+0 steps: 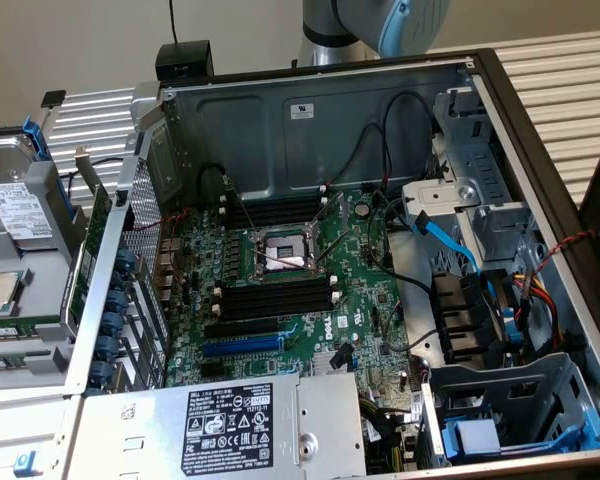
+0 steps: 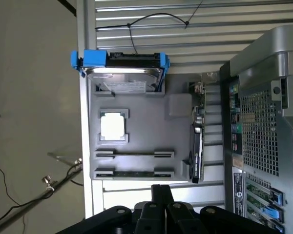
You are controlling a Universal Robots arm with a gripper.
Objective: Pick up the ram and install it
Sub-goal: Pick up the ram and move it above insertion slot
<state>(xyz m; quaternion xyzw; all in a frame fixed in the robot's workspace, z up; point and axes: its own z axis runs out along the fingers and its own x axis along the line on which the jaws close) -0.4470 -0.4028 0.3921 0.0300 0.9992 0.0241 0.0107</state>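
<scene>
The ram (image 2: 134, 172) is a thin dark stick lying edge-up between two end brackets in a grey parts tray (image 2: 136, 131), beside the computer case. My gripper (image 2: 161, 189) hangs over the tray's edge near the ram, well clear of it. Its black fingers are shut with nothing between them. In the exterior view the arm (image 1: 380, 20) reaches out from behind the open case. The motherboard (image 1: 280, 290) lies exposed there, with black memory slots (image 1: 275, 298) on both sides of the processor socket (image 1: 280, 255).
The tray also holds a hard drive in a blue caddy (image 2: 122, 73), a processor chip (image 2: 112, 126) and an upright expansion card (image 2: 198, 146). The case's rear panel (image 2: 263, 136) stands beside the tray. Inside the case are cables, a blue expansion slot (image 1: 242, 345) and the power supply (image 1: 230, 425).
</scene>
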